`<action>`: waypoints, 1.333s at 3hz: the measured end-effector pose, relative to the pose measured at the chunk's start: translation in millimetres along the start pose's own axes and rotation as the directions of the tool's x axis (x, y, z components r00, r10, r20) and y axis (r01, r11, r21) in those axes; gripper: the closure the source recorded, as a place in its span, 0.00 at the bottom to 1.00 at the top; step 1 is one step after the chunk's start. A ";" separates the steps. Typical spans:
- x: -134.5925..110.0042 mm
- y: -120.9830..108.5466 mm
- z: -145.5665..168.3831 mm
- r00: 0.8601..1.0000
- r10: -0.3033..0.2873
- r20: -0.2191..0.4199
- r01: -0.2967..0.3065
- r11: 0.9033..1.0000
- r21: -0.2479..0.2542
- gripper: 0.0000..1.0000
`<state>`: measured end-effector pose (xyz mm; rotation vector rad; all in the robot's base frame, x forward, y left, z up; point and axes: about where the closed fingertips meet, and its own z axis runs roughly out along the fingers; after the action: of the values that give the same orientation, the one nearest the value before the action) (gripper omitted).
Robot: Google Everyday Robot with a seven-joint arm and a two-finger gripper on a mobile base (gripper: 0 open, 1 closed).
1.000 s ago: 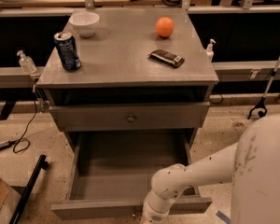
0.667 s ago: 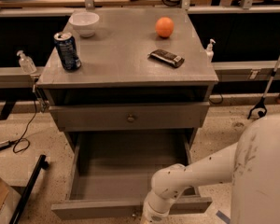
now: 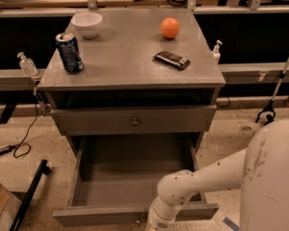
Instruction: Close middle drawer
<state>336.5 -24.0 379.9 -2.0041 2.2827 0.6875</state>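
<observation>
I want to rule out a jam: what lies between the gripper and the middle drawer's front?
Nothing visible in the camera view: the gripper sits right at the open middle drawer's front panel, at the picture's bottom edge, partly cut off.

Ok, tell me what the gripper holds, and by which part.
Cannot be told: the gripper sits at the front panel of the middle drawer, at the picture's bottom edge, where any hold is cut off.

We log on the cabinet top [image 3: 130,71]: white bowl [image 3: 86,23], upper left; blue can [image 3: 69,52] near it; orange [image 3: 169,27], upper middle; dark flat packet [image 3: 171,59] below it. We add a clear bottle [image 3: 26,64] at left and a pump bottle [image 3: 215,51] at right.
</observation>
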 end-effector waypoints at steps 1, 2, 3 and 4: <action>-4.9 -18.9 -9.5 0.999 -0.043 0.005 0.043 0.998 0.037 1.00; -4.9 -18.9 -9.5 0.999 -0.043 0.005 0.043 0.998 0.037 1.00; -2.8 -15.9 -7.5 1.000 -0.031 0.001 0.031 0.998 0.047 1.00; -13.0 -42.9 -15.9 0.997 -0.078 -0.005 0.078 0.986 0.146 1.00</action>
<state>383.7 -20.5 385.1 -2.0127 2.1706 0.4998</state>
